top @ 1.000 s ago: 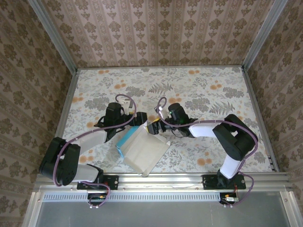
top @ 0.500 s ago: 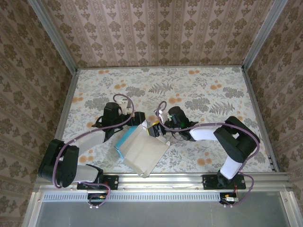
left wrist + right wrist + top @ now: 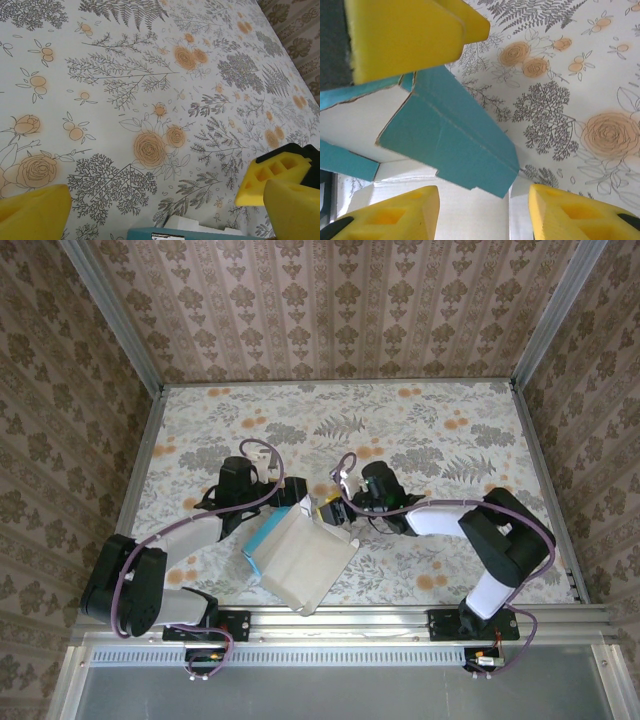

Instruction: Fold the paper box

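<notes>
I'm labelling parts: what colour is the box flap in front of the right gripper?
The flap is turquoise-blue; the right wrist view shows it best.

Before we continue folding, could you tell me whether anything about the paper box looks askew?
The paper box lies skewed to the table edge, its near corner at the front rail; one blue flap sticks out loose, untucked.
</notes>
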